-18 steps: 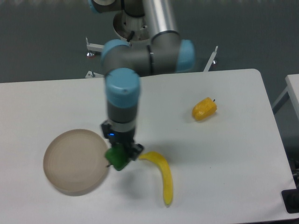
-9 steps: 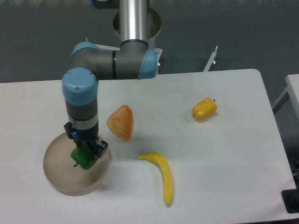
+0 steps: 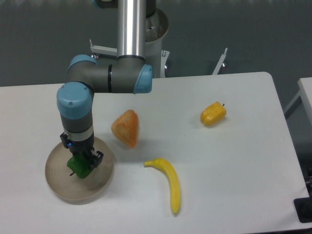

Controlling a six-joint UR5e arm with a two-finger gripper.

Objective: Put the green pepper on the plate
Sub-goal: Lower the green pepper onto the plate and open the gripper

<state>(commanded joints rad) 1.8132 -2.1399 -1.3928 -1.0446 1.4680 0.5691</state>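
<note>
The green pepper (image 3: 79, 167) is small, dark green and glossy, and it sits over the middle of the round beige plate (image 3: 100, 184) at the left front of the table. My gripper (image 3: 81, 163) points straight down from the arm and is shut on the pepper, its dark fingers on either side of it. Whether the pepper rests on the plate's surface or hangs just above it I cannot tell.
An orange wedge-shaped fruit (image 3: 127, 127) lies just right of the plate. A yellow banana (image 3: 168, 183) lies toward the front middle. A yellow-orange pepper (image 3: 213, 113) sits at the right. The arm's grey links (image 3: 105, 79) span above the table's left half.
My gripper has carried the green pepper leftward from beside the plate's right rim to over its middle. As the arm moved away, the orange wedge came into view.
</note>
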